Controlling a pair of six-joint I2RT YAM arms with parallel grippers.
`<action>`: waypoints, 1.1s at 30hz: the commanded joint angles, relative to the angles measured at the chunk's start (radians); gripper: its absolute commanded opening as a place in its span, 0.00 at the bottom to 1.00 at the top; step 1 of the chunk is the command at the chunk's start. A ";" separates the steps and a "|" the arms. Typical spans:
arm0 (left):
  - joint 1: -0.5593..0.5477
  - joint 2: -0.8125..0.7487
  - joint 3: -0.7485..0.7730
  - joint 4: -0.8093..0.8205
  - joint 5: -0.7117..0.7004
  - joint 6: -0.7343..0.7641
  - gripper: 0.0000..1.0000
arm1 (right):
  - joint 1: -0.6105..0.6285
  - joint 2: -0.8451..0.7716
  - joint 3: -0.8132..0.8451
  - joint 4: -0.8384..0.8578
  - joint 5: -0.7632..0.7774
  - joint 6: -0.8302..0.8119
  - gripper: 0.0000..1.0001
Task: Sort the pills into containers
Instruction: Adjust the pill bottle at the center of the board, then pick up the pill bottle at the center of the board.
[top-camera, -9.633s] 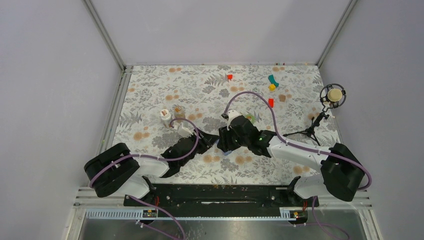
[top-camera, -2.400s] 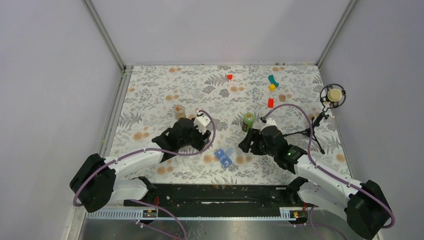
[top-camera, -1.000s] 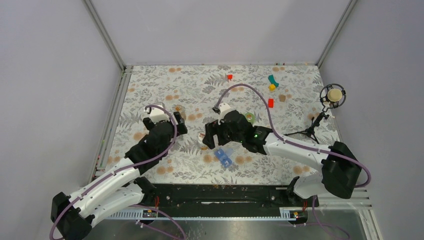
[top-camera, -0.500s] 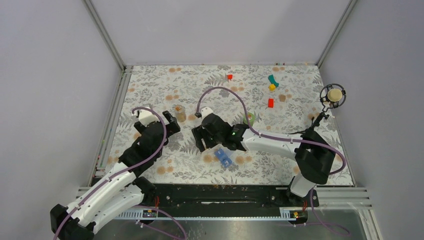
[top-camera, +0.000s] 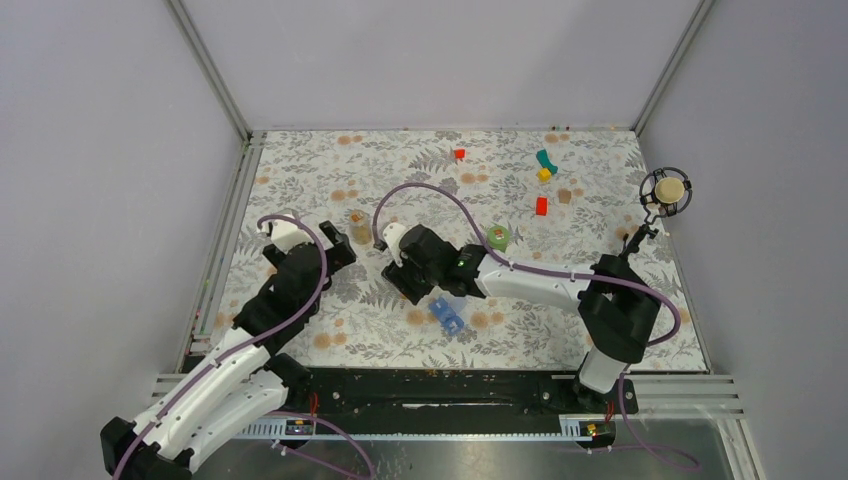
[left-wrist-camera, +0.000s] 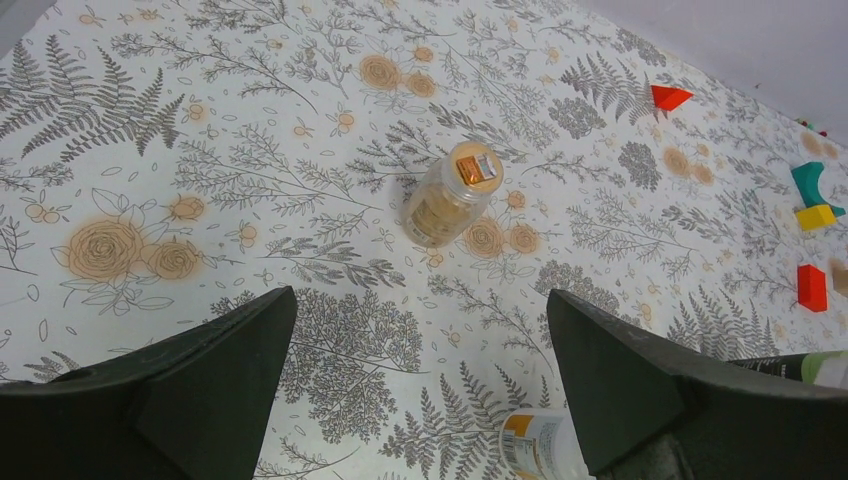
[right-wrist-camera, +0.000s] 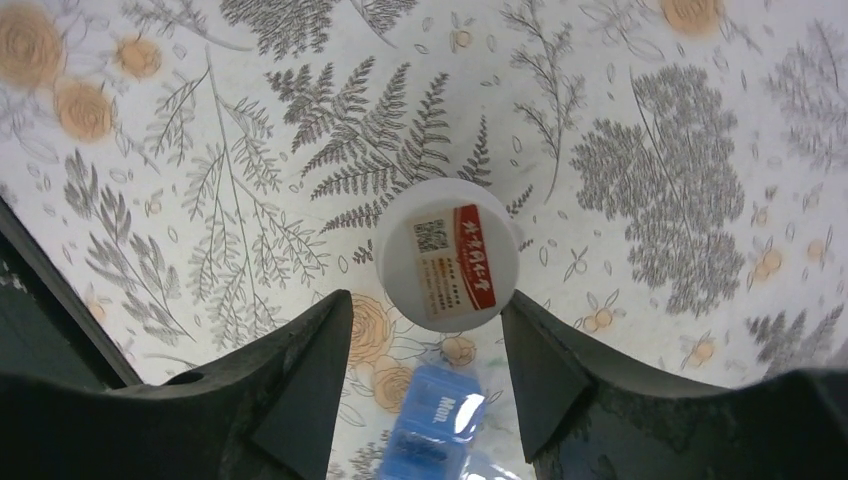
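The containers include one translucent blue pill box (top-camera: 448, 315) lying on the floral table; its "Mon." end (right-wrist-camera: 432, 435) sits just below my right jaws. A white bottle, seen from above by its cap with a red label (right-wrist-camera: 447, 262), stands partly between the tips of my right gripper (right-wrist-camera: 425, 300). That gripper is open and no finger touches the cap. In the top view the right gripper (top-camera: 405, 283) hides this bottle. My left gripper (left-wrist-camera: 420, 295) is wide open and empty. An amber bottle (left-wrist-camera: 452, 195) with tan contents stands ahead of it.
The white bottle with an orange label band (left-wrist-camera: 540, 445) shows beside my left gripper's right finger. A green bottle (top-camera: 498, 237) stands right of centre. Red blocks (top-camera: 459, 154) (top-camera: 541, 205), a teal block (top-camera: 545, 159) and a yellow block (top-camera: 544, 174) lie at the back. A microphone on a tripod (top-camera: 664, 190) stands far right.
My right gripper has swung left over the white bottle and its jaws have widened. The left gripper has drawn back a little to the left, now wide open.
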 joint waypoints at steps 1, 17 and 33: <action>0.025 -0.020 0.010 0.044 0.037 0.028 0.98 | -0.037 0.011 0.021 -0.002 -0.189 -0.339 0.65; 0.074 -0.008 0.072 0.014 -0.039 -0.026 0.99 | -0.005 0.045 0.140 -0.050 0.078 0.414 0.90; 0.083 0.027 0.040 0.049 -0.027 -0.052 0.99 | 0.071 0.255 0.353 -0.305 0.483 0.651 0.64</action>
